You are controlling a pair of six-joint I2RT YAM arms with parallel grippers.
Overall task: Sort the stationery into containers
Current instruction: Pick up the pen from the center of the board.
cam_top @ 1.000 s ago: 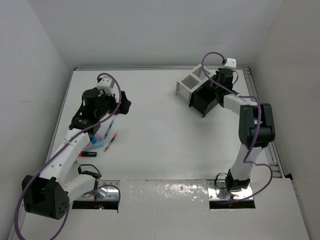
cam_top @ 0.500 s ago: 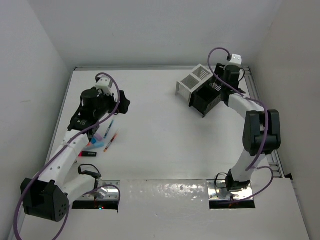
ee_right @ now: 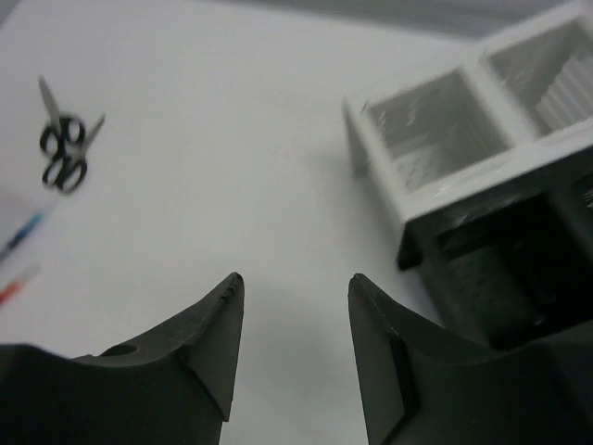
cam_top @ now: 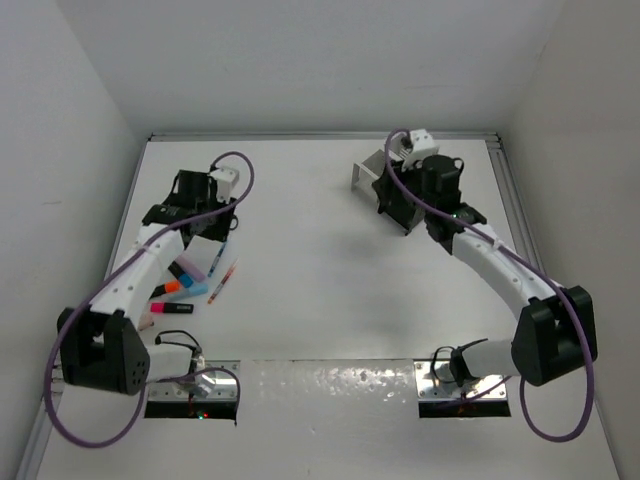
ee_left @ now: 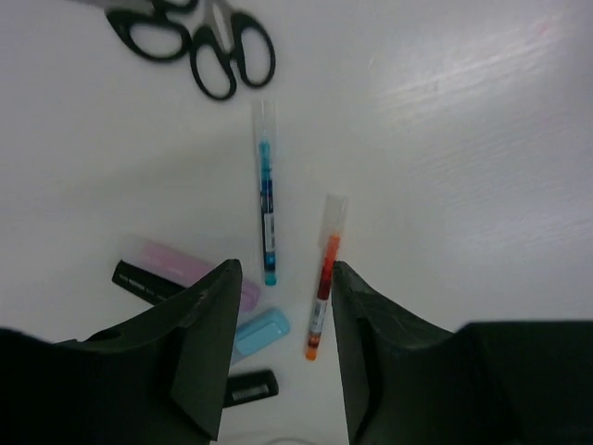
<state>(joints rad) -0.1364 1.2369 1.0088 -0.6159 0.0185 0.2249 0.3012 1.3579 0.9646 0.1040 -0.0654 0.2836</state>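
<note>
We swing the right end effector (ee_right: 296,283) off the boxes (ee_right: 435,139), open, empty — the left end effector (ee_left: 284,269), half-open and empty, nears the pens (ee_left: 267,204).

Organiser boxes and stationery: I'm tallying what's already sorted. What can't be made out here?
Black box contents: right wrist view, dark and blurred; top view, right arm covers it.
White box: right wrist view, blurred and cut by the right edge.
Scissors blades: left wrist view, cut by the top edge.
Pink highlighter and blue highlighter: left wrist view, partly behind the left jaws.
</note>
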